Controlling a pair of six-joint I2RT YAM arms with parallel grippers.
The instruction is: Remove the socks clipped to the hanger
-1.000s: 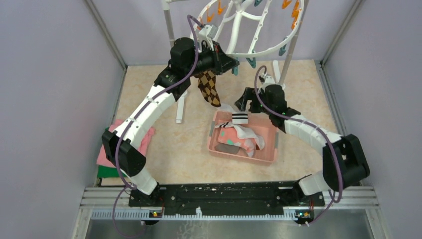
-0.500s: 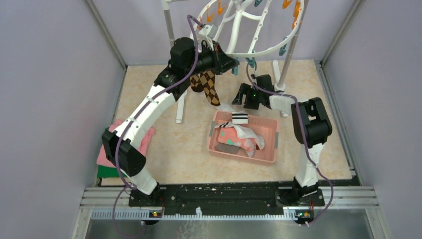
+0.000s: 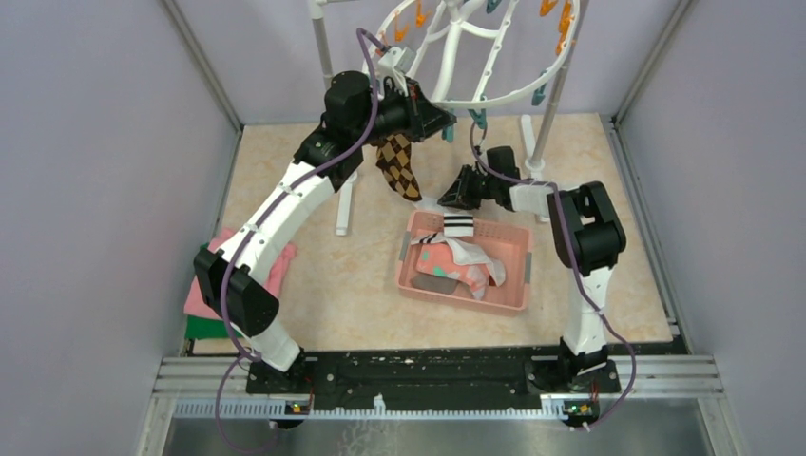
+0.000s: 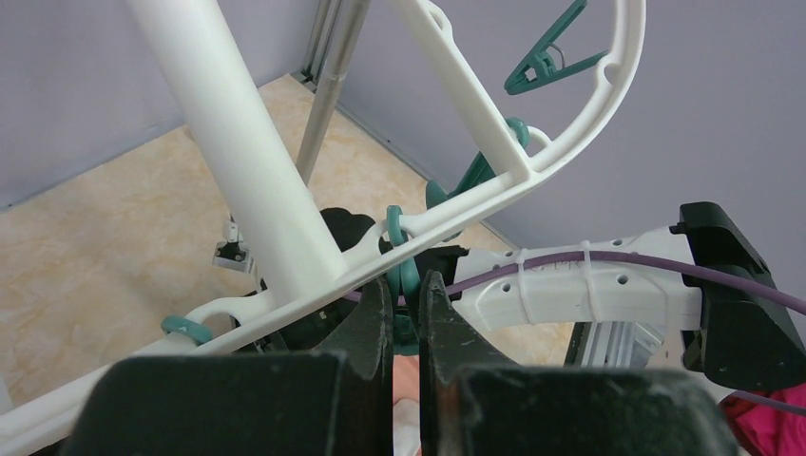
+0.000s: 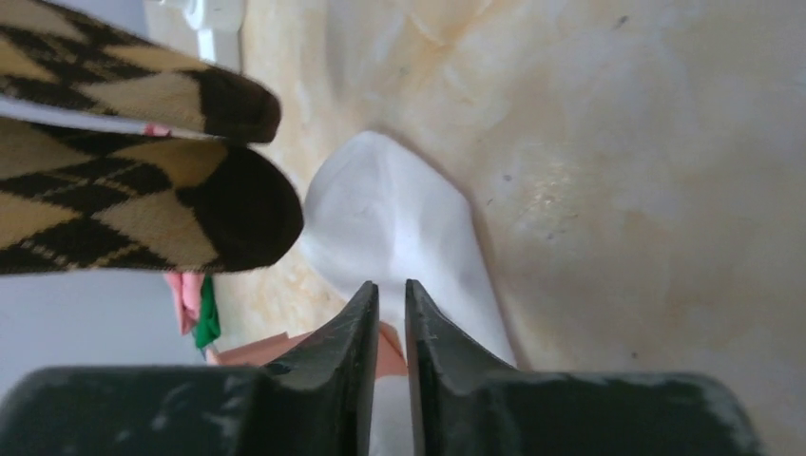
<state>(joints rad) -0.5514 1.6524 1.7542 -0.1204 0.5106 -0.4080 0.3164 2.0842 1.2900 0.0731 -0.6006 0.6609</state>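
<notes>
The white oval hanger (image 3: 504,98) hangs from a rack at the back. Its ring (image 4: 570,142) also crosses the left wrist view. My left gripper (image 3: 445,122) (image 4: 407,285) is up at the ring, shut on a teal clip (image 4: 409,271). A brown-tan argyle pair of socks (image 3: 399,166) (image 5: 114,209) dangles under it. My right gripper (image 3: 449,198) (image 5: 391,290) is low, just right of the argyle toes, jaws shut with nothing between them. Beyond its tips a white sock (image 5: 399,218) drapes over the basket's rim. Other socks (image 3: 456,261) lie inside the basket.
The pink basket (image 3: 513,304) sits on the floor in the middle. Folded pink and green cloths (image 3: 204,304) lie at the left. The rack's white pole (image 3: 328,57) and foot (image 3: 344,204) stand behind my left arm. Purple walls close in both sides.
My right arm folded back and its gripper swung left toward the argyle socks, closing from wide open to shut. The left gripper stayed on the clip.
</notes>
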